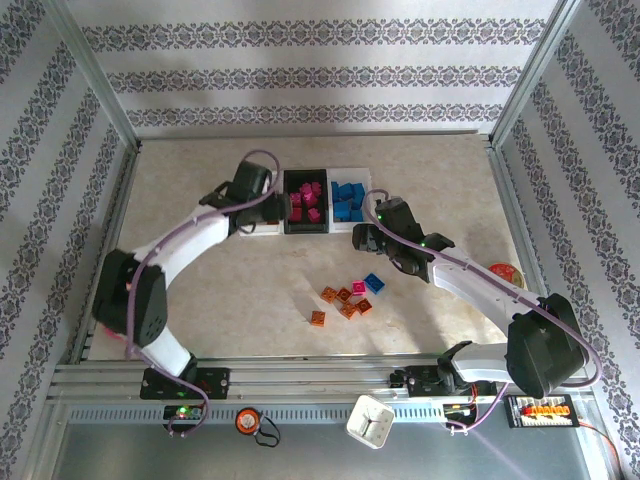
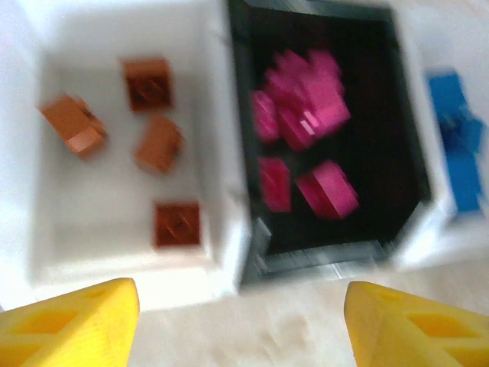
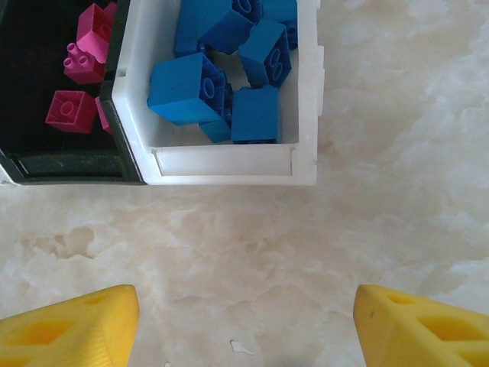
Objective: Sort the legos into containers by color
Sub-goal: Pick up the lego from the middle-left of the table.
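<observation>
The three joined containers sit at the back middle. The left white bin (image 2: 229, 252) holds several orange-brown legos (image 2: 159, 143). In the black bin (image 1: 305, 226) lie magenta legos (image 2: 306, 107). The right white bin (image 3: 229, 164) holds blue legos (image 3: 256, 115). Loose legos lie mid-table: several orange (image 1: 343, 295), one pink (image 1: 358, 287), one blue (image 1: 374, 282). My left gripper (image 2: 243, 329) hovers open and empty just in front of the left and black bins. My right gripper (image 3: 244, 329) is open and empty over bare table in front of the blue bin.
A white cup (image 1: 370, 420) stands on the near rail between the arm bases. A round orange-red object (image 1: 503, 272) lies at the table's right edge. Metal frame posts and patterned walls close in the table on three sides.
</observation>
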Controlling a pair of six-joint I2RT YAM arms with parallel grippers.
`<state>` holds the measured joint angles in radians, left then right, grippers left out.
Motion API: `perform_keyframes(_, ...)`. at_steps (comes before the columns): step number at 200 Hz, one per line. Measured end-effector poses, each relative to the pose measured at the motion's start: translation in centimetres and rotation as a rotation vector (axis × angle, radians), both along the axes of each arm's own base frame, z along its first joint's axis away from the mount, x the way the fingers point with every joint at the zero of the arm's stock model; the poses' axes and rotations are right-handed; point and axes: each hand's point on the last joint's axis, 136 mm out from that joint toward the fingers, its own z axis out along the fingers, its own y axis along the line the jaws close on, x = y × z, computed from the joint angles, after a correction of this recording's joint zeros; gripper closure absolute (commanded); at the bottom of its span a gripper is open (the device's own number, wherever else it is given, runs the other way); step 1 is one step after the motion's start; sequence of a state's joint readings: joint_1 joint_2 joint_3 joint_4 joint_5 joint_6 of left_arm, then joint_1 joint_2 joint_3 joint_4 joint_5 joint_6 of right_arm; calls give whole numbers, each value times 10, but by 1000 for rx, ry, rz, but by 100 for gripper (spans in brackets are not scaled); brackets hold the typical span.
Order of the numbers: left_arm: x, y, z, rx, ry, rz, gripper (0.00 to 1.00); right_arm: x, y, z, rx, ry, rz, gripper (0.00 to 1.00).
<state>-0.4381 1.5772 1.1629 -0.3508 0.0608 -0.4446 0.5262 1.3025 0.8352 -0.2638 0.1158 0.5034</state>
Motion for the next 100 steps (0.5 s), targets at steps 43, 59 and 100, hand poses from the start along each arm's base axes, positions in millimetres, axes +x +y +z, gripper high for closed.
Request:
perform_keyframes(43,-125,-62,-41,-12,115,-284,24,-2,-1,-5,-6,10,0,26)
perform_keyframes(59,-164,-80,-60,4,178,-366,24,-2,-1,-5,-4,9,0,26)
perform_keyframes(100,-215,-112,-89,34,271,-473,26,-2,-1,-5,7,10,-11,26)
